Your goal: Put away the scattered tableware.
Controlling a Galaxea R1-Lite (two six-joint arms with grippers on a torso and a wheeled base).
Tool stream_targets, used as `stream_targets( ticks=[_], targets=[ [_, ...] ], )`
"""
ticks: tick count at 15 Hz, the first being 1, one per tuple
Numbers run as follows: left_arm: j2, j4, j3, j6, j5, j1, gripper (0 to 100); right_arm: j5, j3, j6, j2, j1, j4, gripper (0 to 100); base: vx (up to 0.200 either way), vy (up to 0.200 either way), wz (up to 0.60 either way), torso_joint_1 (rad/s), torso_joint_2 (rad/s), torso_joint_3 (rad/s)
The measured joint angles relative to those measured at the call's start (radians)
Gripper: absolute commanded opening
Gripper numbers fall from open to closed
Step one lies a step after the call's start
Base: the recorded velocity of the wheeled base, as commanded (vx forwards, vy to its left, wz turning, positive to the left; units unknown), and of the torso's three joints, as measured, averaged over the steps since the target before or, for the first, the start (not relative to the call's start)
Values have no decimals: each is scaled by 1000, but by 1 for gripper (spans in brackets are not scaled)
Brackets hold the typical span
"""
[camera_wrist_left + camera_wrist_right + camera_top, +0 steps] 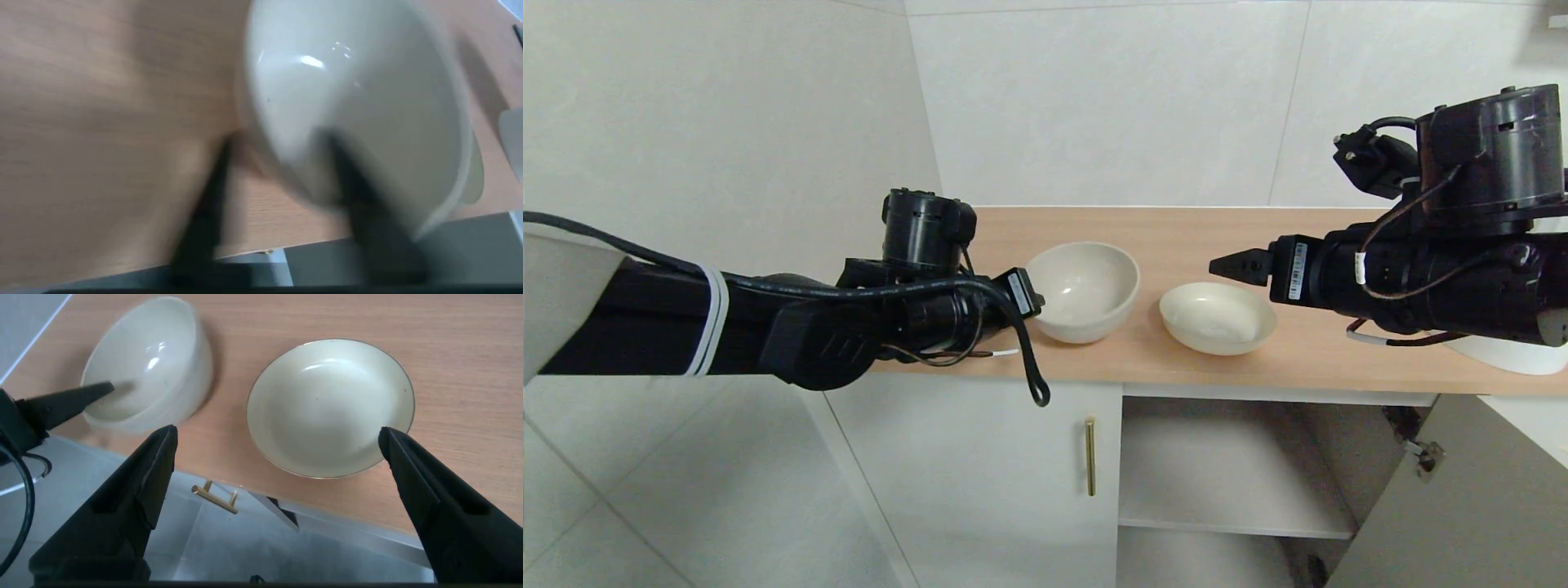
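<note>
A deep white bowl [1086, 290] [368, 106] [151, 367] stands on the wooden counter [1176, 233]. My left gripper [1033, 296] [280, 143] is closing at the bowl's left side, its fingers straddling the rim, one inside the bowl and one outside. To the right of it sits a shallow cream bowl [1217, 317] [331, 404]. My right gripper [1227, 265] [278, 434] hangs open just above this bowl's far right edge, with nothing between its fingers.
A white object [1511, 355] stands at the counter's right end under my right arm. Below the counter are a shut cabinet door with a gold handle [1089, 456] and an open compartment with a shelf [1225, 498], its door [1445, 498] swung out on the right.
</note>
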State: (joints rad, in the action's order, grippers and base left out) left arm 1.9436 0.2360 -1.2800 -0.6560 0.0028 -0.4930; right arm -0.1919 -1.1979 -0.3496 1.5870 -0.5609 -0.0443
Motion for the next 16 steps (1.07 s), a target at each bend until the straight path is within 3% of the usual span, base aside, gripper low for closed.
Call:
stream_targets(
  ticks=[2,9,14,16],
  targets=[
    [-1,1,-4,-20,-2,-1,0,0,0,1,-1,0,0,100,0,0,0,0,0,0],
    [-13,-1,-2,-22,-2,-1,0,-20,-16,1,15,9,13,100,0,0,0,0,0,0],
    [-44,-3,5,-21,-7,-1,0,-232,-95,0,166,53,30,100,0,0,0,0,0,0],
    [-51,-4,9,-21,-7,-1,0,-262,-116,2,230,71,21,100,0,0,0,0,0,0]
  ],
)
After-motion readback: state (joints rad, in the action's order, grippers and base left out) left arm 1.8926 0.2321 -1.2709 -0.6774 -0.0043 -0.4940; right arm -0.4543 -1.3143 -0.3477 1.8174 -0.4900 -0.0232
